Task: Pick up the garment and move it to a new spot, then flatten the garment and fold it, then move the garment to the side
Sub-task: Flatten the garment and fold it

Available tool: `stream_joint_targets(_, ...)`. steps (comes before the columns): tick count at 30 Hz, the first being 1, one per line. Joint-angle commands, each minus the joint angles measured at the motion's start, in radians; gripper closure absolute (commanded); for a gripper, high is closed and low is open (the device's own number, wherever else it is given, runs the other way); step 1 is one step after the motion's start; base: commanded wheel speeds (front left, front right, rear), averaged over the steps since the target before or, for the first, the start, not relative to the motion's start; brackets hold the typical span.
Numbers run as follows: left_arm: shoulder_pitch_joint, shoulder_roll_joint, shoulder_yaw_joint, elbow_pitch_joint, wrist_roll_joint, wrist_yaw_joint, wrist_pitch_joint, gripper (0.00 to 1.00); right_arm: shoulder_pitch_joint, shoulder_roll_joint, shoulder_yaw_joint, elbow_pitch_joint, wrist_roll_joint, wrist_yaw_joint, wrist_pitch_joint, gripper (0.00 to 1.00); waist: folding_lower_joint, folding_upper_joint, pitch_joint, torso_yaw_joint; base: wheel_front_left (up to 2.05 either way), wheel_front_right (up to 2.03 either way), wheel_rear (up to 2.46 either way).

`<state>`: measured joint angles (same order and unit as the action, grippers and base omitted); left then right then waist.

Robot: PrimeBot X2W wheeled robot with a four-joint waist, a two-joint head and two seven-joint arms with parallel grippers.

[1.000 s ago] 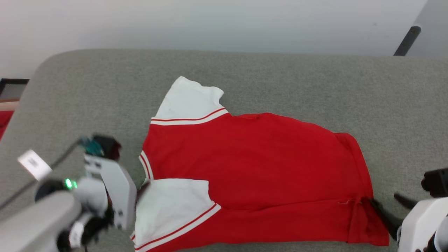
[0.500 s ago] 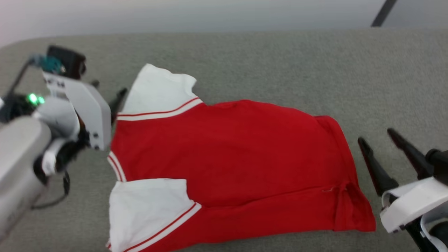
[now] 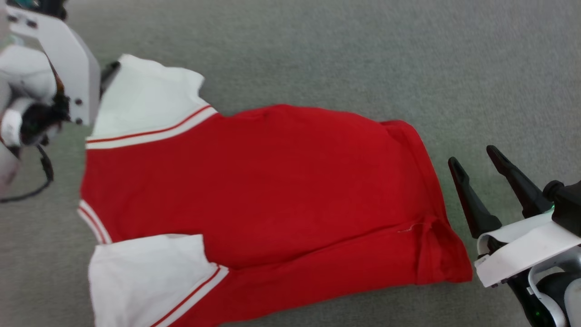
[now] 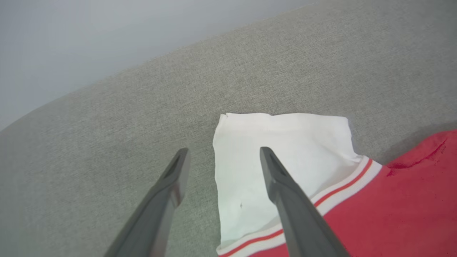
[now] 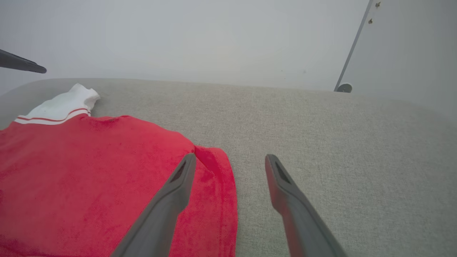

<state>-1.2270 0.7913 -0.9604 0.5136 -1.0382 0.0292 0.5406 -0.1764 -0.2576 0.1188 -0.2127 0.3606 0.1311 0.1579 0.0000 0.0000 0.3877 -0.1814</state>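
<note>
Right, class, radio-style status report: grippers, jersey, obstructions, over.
Left gripper open, at far white sleeve. Right gripper open, beside hem. Jersey spread on grey surface, unheld. Nothing seen in the way.

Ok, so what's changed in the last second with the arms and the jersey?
The left gripper moved from beside the near sleeve to the far sleeve, open astride its edge. The right gripper drew back from the hem corner and hangs open beside it, off the cloth. The head view shifted too. The garment lies spread on the grey surface as before.
</note>
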Motion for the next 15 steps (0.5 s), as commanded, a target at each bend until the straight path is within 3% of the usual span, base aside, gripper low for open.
stream_joint_targets(1, -0.015, -0.006, -0.003, 0.012, -0.002, -0.008, 0.010, 0.00, -0.009, 0.004, 0.004, 0.003, 0.002, -0.001, -0.007, 0.00, 0.0000, 0.0000, 0.054, -0.047, 0.00, 0.00, 0.00)
stream_joint_targets(7, -0.084, -0.014, -0.024, 0.105, 0.003, -0.056, 0.102, 0.00, -0.028, 0.007, 0.024, 0.021, 0.023, -0.001, -0.021, 0.00, 0.0000, 0.0000, 0.093, -0.076, 0.00, 0.00, 0.00)
stream_joint_targets(15, -0.151, -0.040, -0.045, 0.210, 0.018, -0.071, 0.169, 0.00, -0.055, 0.001, 0.039, 0.040, 0.043, -0.001, -0.029, 0.00, 0.0000, 0.0000, 0.122, -0.092, 0.00, 0.00, 0.00)
